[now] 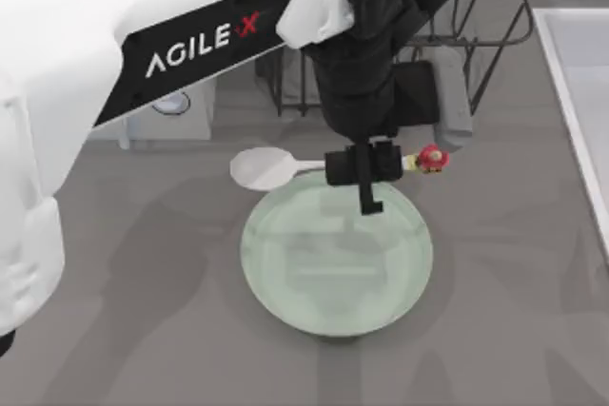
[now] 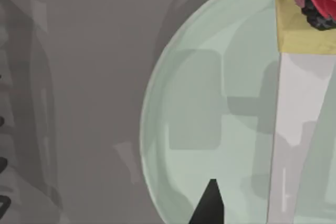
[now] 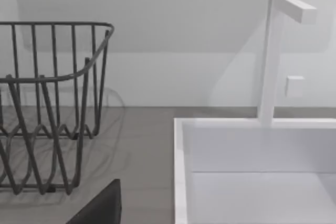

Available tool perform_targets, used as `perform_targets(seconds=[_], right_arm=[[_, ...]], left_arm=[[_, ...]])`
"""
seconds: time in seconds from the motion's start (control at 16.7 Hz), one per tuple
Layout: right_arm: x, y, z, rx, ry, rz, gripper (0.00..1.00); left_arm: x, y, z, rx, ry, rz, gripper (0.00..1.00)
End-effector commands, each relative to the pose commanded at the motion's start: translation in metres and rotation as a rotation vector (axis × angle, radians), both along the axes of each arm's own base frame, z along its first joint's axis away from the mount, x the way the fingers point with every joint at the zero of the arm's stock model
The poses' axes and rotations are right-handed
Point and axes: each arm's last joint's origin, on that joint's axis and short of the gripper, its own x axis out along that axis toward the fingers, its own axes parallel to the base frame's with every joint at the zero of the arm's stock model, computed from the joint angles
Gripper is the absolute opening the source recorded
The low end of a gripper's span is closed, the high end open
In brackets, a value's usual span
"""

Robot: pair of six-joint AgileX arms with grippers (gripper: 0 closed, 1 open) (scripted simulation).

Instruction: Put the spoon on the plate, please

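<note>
My left gripper (image 1: 366, 166) clamps the spoon (image 1: 271, 168) mid-handle above the plate's (image 1: 285, 282) far rim; it seems light, stiff, slippery, so a firm hold there suits.

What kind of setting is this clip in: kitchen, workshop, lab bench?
Most likely a simulated kitchen counter. A dark wire dish rack stands beside a white sink with a faucet, and the left gripper holds a spoon over a pale green plate.
</note>
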Motion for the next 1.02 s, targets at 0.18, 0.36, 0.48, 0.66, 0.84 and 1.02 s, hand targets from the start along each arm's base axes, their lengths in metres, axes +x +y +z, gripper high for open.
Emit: perform_targets(seconds=[0.18,0.36,0.48,0.66,0.84,1.02], right_arm=[[0.000,0.000,0.000,0.000,0.000,0.000,1.00],[0.000,0.000,0.000,0.000,0.000,0.000,1.00],[0.000,0.000,0.000,0.000,0.000,0.000,1.00],[0.000,0.000,0.000,0.000,0.000,0.000,1.00],[0.000,0.000,0.000,0.000,0.000,0.000,1.00],[0.000,0.000,0.000,0.000,0.000,0.000,1.00]], left_arm=[[0.000,-0.002,0.017,-0.048,-0.069,-0.003,0.00],[0.001,-0.003,0.026,-0.077,-0.113,0.001,0.00],[0.002,-0.003,0.024,-0.081,-0.123,0.006,0.00],[0.004,-0.003,0.012,-0.065,-0.102,0.015,0.00],[0.005,-0.002,-0.012,-0.023,-0.043,0.021,0.00],[0.003,0.000,-0.044,0.039,0.045,0.023,0.00]])
